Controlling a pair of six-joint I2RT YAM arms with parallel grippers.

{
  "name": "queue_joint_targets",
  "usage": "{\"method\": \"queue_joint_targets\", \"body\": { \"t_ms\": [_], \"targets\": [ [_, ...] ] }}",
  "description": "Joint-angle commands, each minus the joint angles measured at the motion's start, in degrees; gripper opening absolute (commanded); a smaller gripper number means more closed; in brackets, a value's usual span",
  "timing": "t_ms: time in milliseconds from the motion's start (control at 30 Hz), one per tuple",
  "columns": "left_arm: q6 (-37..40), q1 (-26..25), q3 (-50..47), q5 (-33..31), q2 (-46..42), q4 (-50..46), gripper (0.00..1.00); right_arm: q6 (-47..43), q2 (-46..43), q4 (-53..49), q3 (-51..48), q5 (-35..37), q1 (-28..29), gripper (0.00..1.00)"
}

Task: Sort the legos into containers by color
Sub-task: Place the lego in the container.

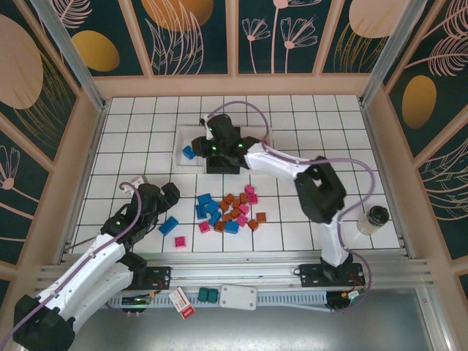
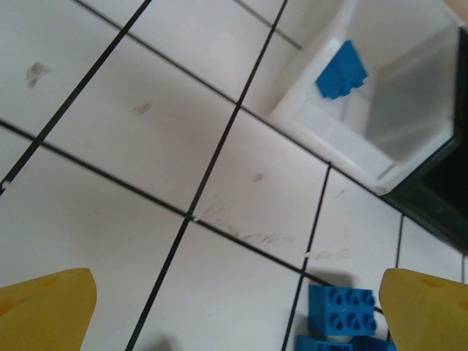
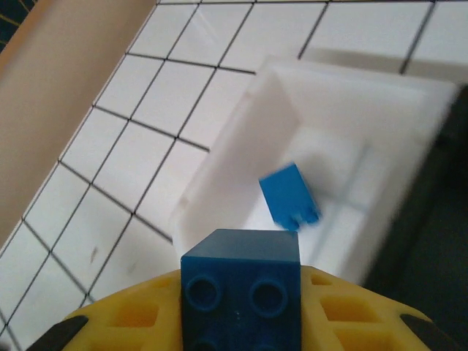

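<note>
The right arm (image 1: 292, 170) is reaching across the table (image 1: 131, 131) toward the row of containers. The right jaws are pinching a dark blue lego (image 3: 241, 281) between their yellow pads (image 3: 131, 322), with its studs facing the wrist camera. The held lego is hanging close to the left white container (image 3: 241, 142), in which a lighter blue lego (image 3: 289, 196) is lying. The black container (image 2: 442, 194) is sitting just beside that container.

The left arm (image 1: 110, 241) is moving near the table's front left. The left jaws are standing spread wide, their yellow fingertips (image 2: 44, 311) gripping nothing and touching nothing. Just ahead of them the nearest blue lego (image 2: 340, 308) is lying on the tiles.

The other legos (image 1: 228, 208), blue, orange-brown and pink, are lying in a loose pile at mid-table. A stray blue lego (image 1: 169, 225) and a stray pink lego (image 1: 180, 241) are lying apart to its left.
</note>
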Motion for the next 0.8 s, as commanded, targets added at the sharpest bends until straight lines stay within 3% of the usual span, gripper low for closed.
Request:
{"method": "queue_joint_targets", "body": {
  "t_ms": [0,133,267,400,567,767],
  "targets": [
    [-2.71,0.06,-1.49,0.36,-0.78,-2.32,0.99,-1.72,8.06,-3.07,10.25,0.15,0.1,0.18],
    [-2.66,0.05,-1.73,1.8,-0.65,-2.22,0.99,-0.87,15.75,-5.65,20.74,-0.3,-0.4,0.22],
    [-2.2,0.0,-1.54,3.34,-0.11,-2.55,0.99,-1.01,17.72,-5.26,25.1,-0.81,-0.62,0.5],
    [-1.53,-0.02,-1.09,4.92,1.23,-3.38,0.99,-1.37,15.53,-4.72,24.45,-0.92,-0.71,0.6],
    [-2.28,-1.09,-0.75,5.68,3.62,-4.79,0.97,-0.66,6.64,1.64,10.59,-1.25,-0.71,0.62],
    [-5.6,-7.67,0.64,3.09,7.23,-9.83,0.92,2.26,-6.68,12.66,-12.09,-1.87,-1.7,0.63]
  ]
}}
